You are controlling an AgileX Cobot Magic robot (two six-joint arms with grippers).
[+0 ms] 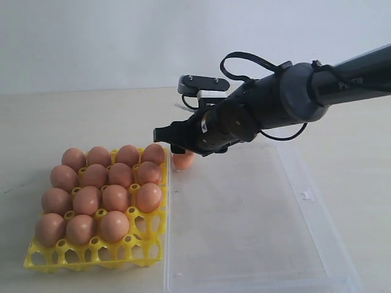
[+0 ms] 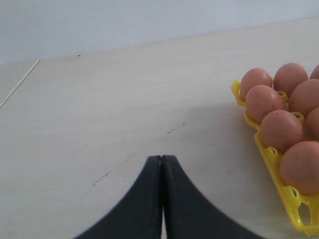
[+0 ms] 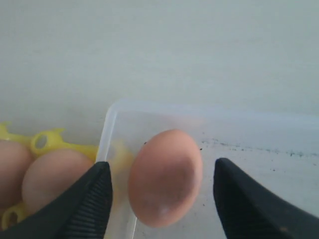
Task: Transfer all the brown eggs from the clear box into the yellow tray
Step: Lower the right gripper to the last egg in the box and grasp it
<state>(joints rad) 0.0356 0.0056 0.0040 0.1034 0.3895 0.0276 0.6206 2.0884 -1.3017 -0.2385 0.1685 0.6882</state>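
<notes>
One brown egg [image 1: 182,160] lies in the far left corner of the clear box [image 1: 256,220], close to the wall beside the yellow tray [image 1: 91,256]. My right gripper [image 1: 168,137] hangs over it, open. In the right wrist view the egg [image 3: 166,177] sits between the two fingers of the right gripper [image 3: 162,167], with a gap on each side. Several brown eggs [image 1: 98,198] fill most cups of the tray. My left gripper [image 2: 162,158] is shut on nothing, above bare table beside the tray [image 2: 271,154] and its eggs [image 2: 281,130]. The exterior view does not show it.
The box's thin transparent wall [image 3: 107,134] runs right next to one right finger, with the tray's edge [image 3: 47,142] just beyond it. The right arm [image 1: 317,85] reaches in from the right over the box. The front row of tray cups [image 1: 143,247] holds no eggs.
</notes>
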